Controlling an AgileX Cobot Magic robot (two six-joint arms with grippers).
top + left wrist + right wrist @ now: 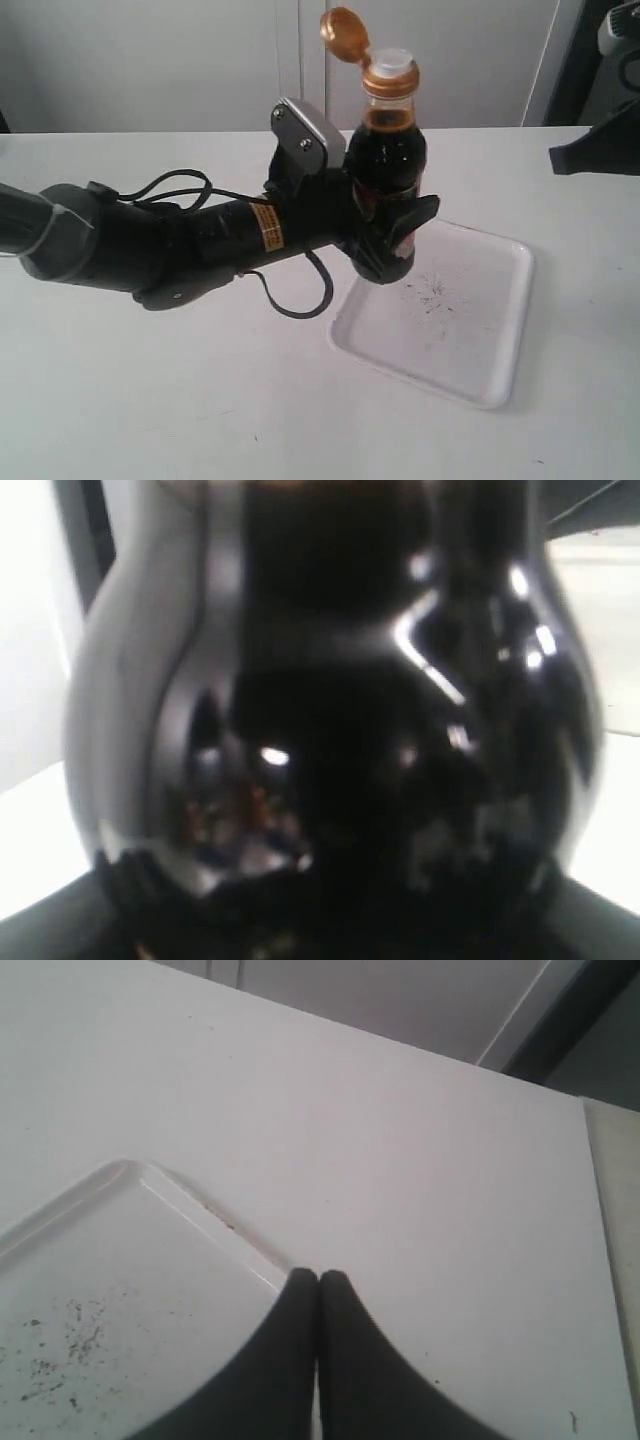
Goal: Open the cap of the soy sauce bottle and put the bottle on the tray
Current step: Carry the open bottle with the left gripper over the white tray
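Gripping the small clear bottle of dark soy sauce [388, 150], round orange flip cap [345, 32] open, by the left edge of the shallow white plastic tray [470, 345], the left gripper [395, 238] should lower it upright and slowly; the right gripper [318, 1282] is pinched shut.

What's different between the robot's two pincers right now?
The left pincer is clamped around the soy sauce bottle; the right pincer holds nothing. The left pincer's jaws are spread wide by the bottle; the right pincer's tips are pressed together. The left pincer keeps the bottle upright at a corner of the tray; the right pincer sits off to the side, away from the bottle. Both are black.
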